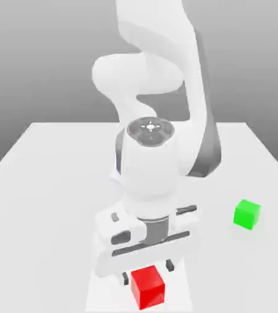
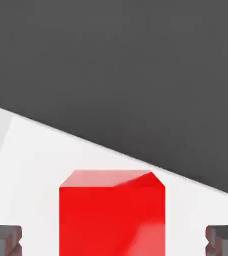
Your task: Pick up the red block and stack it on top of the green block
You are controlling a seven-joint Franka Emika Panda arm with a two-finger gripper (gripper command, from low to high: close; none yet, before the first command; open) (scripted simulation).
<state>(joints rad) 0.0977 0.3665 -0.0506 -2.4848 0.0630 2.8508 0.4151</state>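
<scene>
The red block (image 1: 148, 287) rests on the white table near its front edge, directly under my hand. My gripper (image 1: 147, 272) hangs just above and behind it, open. Its dark fingertips (image 1: 170, 265) reach down on either side of the cube's back. In the hand view the red block (image 2: 111, 212) sits centred between the two grey fingertips (image 2: 4, 240), with a wide gap on each side and no contact. The green block (image 1: 247, 214) stands alone on the table toward the exterior view's right, well apart from the red one.
The white table (image 1: 43, 195) stretches wide to the exterior view's left and behind the arm. The table's edge (image 2: 136, 155) runs close beyond the red block, with dark floor past it. The bulky white arm (image 1: 159, 92) rises over the table's middle.
</scene>
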